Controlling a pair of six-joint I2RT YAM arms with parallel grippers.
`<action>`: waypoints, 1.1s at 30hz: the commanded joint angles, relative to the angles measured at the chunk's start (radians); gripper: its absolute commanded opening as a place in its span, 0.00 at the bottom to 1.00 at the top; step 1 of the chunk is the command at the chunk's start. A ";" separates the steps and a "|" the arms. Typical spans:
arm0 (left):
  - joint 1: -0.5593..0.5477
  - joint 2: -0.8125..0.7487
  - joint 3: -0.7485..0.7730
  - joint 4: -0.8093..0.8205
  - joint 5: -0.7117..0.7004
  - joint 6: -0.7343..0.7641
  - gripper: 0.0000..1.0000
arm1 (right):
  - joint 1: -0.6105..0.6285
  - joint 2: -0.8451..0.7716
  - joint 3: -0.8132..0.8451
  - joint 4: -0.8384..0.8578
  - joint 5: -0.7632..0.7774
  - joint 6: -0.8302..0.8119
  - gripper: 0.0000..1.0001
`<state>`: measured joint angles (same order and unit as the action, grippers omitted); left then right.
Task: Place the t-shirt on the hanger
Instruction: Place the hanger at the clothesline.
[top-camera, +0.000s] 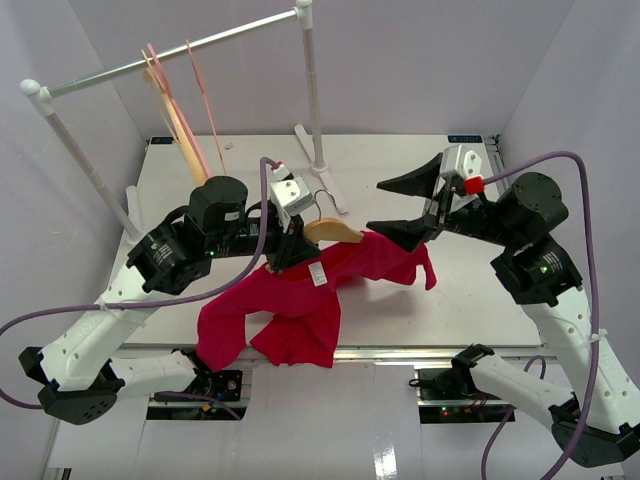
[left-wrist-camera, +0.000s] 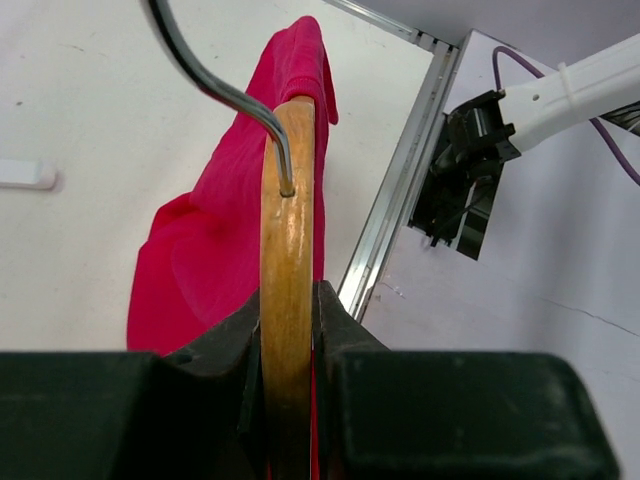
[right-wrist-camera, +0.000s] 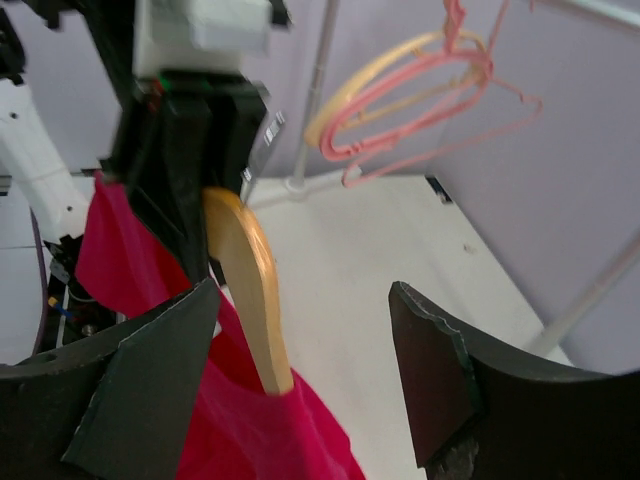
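The red t-shirt (top-camera: 300, 310) hangs draped over the wooden hanger (top-camera: 332, 230), one hanger arm inside the cloth, the rest of the shirt trailing onto the table's near edge. My left gripper (top-camera: 290, 240) is shut on the hanger's wooden shoulder (left-wrist-camera: 287, 300), below the metal hook (left-wrist-camera: 225, 90), holding it above the table. The shirt (left-wrist-camera: 215, 240) shows behind the hanger. My right gripper (top-camera: 405, 205) is open and empty, just behind and above the shirt's right sleeve. In the right wrist view the hanger (right-wrist-camera: 250, 290) enters the red cloth (right-wrist-camera: 250, 430) between my fingers (right-wrist-camera: 430, 370).
A white clothes rail (top-camera: 170, 55) stands at the back with thin pink hangers (top-camera: 200, 90) and a pale wooden hanger (top-camera: 185, 140); they also show in the right wrist view (right-wrist-camera: 420, 100). The rail's foot (top-camera: 320, 165) rests on the table behind the grippers. The table's metal front edge (left-wrist-camera: 395, 190) lies below.
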<state>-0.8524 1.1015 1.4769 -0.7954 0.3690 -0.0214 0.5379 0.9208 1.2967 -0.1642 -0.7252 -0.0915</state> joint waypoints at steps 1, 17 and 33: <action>0.000 0.009 -0.022 0.098 0.105 -0.025 0.00 | -0.002 0.042 0.031 0.237 -0.129 0.159 0.76; 0.001 0.056 -0.056 0.165 0.141 -0.037 0.00 | 0.046 0.203 0.016 0.419 -0.128 0.272 0.71; 0.001 0.032 -0.092 0.189 0.179 -0.028 0.00 | 0.050 0.225 -0.045 0.438 -0.190 0.202 0.11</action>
<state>-0.8471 1.1877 1.3801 -0.6706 0.4872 -0.0434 0.5900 1.1433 1.2598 0.2362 -0.8898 0.1555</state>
